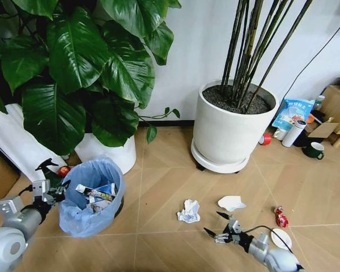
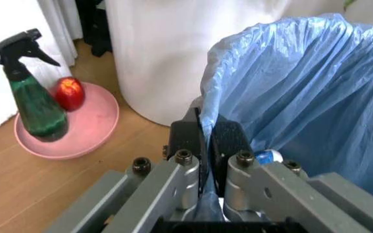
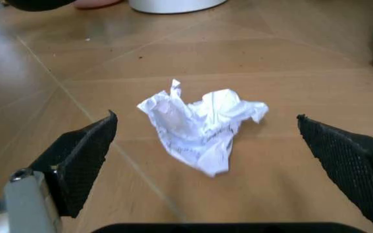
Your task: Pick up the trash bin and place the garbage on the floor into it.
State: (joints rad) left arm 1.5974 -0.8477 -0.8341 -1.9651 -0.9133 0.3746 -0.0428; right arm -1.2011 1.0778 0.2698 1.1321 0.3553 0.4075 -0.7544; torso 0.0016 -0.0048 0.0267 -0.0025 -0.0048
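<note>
Crumpled paper wad [image 3: 203, 127] on floor, dead ahead of & centred betw. spread fingers of right gripper [image 1: 217, 225]; left gripper [image 2: 206, 141] pinches rim of trash bin [image 1: 90, 195].

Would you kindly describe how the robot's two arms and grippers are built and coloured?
Both arms are grey-white, rounded segments. The left gripper has black finger pads on grey metal links with dark bolts. The right gripper has wedge-shaped black textured fingers; a thin black cable loops by its wrist.
</note>
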